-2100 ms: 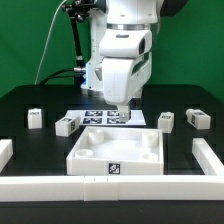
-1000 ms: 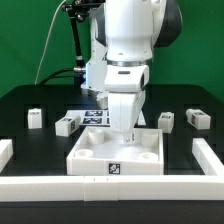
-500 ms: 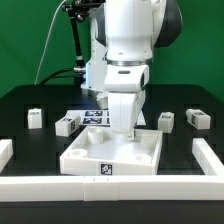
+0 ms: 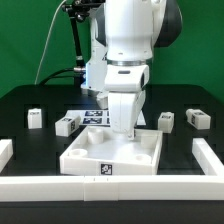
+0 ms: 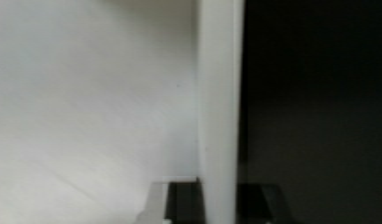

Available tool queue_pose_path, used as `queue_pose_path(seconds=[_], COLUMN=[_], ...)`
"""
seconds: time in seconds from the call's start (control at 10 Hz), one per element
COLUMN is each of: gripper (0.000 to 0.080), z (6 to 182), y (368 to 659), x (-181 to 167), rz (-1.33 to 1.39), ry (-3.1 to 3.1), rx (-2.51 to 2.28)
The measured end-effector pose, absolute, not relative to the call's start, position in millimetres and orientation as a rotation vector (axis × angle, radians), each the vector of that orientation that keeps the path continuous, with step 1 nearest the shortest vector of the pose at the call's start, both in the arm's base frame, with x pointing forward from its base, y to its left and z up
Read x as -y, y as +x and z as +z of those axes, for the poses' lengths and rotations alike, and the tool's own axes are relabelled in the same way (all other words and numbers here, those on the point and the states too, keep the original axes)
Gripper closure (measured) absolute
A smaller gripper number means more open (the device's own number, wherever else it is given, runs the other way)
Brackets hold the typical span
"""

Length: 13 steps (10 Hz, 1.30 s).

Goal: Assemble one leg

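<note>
End effector (image 4: 126, 130) is down at the far wall of the tray (image 4: 140, 165). In the wrist view that thin white wall (image 5: 220, 100) runs straight between the dark fingertips (image 5: 184, 205). They look pressed against it on both sides, so the end effector appears narrow and clamped on the tray, not on any leg. The tray sits mid-worktop (image 4: 40, 145), close to the near edge, with the marker board (image 4: 98, 117) just beyond it. No leg is in hand. The closest leg (image 4: 166, 120) lies loose just beyond the tray toward the exterior view's right, with a second leg (image 4: 198, 117) further toward that side's far corner. A third leg (image 4: 67, 125) and a fourth leg (image 4: 35, 118) lie toward the exterior view's left. The step in hand seems to be positioning the tray, a preparation before any leg goes in. The next move probably calls for dragging the tray by its wall to the right, into the frame's corner, and only then releasing the wall, lifting clear, and travelling to a leg, then grasping it so one end is free for a corner socket (image 4: 93, 143).
</note>
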<state>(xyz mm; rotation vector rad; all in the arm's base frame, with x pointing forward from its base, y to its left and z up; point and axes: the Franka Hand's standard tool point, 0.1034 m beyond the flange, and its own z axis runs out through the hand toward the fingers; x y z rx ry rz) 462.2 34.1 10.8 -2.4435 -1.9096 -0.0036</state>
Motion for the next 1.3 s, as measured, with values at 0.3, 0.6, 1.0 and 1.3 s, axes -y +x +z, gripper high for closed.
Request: queue_pose_path(seconds=[0.3,0.6,1.0,1.3], gripper=[0.0739,0.0739,0.0739,0.0739], z=[10.0,10.1,10.0,10.2], y=[471.6,473.8,482.5,494.2], x=[-46.9,-48.2,-61.9,-74.6], rz=[-0.018,-0.019,-0.025,-0.045], ry=[-2.331,-2.319,-2.260,-2.237], rx=[2.079,2.101,2.170,2.196])
